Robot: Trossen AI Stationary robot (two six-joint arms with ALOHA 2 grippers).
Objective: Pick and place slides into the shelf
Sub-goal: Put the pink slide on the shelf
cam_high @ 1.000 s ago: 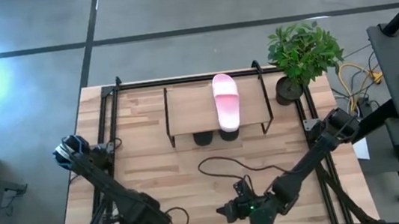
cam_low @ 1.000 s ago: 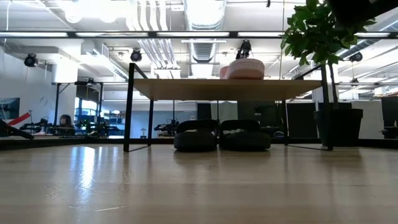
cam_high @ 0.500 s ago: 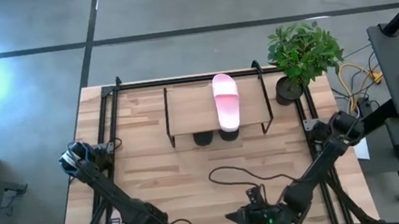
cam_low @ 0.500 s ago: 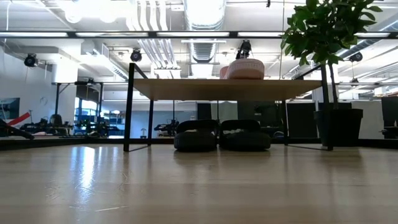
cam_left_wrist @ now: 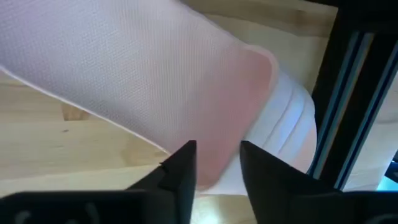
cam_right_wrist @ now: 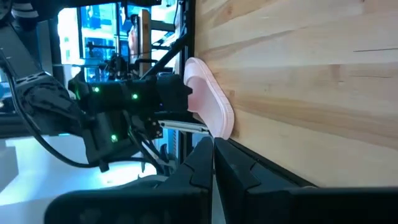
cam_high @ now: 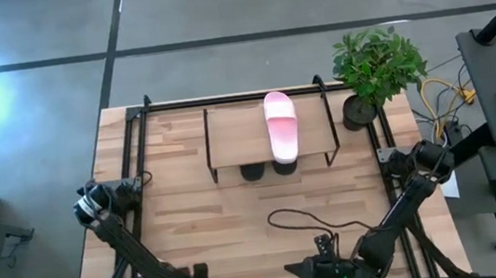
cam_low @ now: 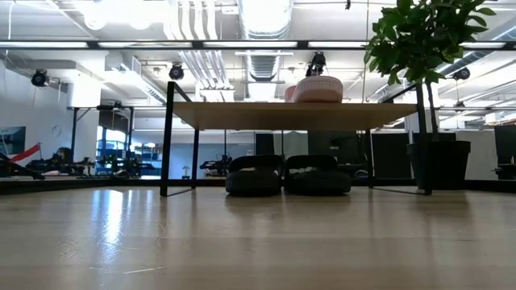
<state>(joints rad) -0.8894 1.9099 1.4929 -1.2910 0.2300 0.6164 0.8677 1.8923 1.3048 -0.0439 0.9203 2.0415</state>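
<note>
The shelf [cam_high: 233, 133] stands at the table's far middle. One pink slide [cam_high: 281, 124] lies on its top board, and two black slides [cam_low: 254, 175] [cam_low: 317, 175] rest on the table beneath it. The other pink slide [cam_left_wrist: 143, 81] lies at the table's near left corner, beside the frame rail. My left gripper [cam_left_wrist: 217, 169] points down over it, open, with the edge of the broad strap [cam_left_wrist: 249, 87] between its fingers. My right gripper [cam_right_wrist: 213, 158] is shut and empty near the table's near edge, pointing toward that slide [cam_right_wrist: 210, 107]. My left gripper comes from above with one finger [cam_left_wrist: 180, 171] on each side of the pink strap's edge [cam_left_wrist: 214, 155]. I cannot tell whether the fingers touch it. The slide lies on the table.
A potted plant [cam_high: 376, 66] stands at the far right corner. A black cable [cam_high: 299, 215] loops over the middle of the table toward the right arm. Black frame rails [cam_high: 138, 161] run along the table's sides. Bare wood lies between the shelf and the arms.
My left gripper has gone down and toward the table's near edge over the pink slide, which no longer shows in the high view. My right gripper has drawn toward the near edge and turned more toward the left. The cable loop has followed it.
</note>
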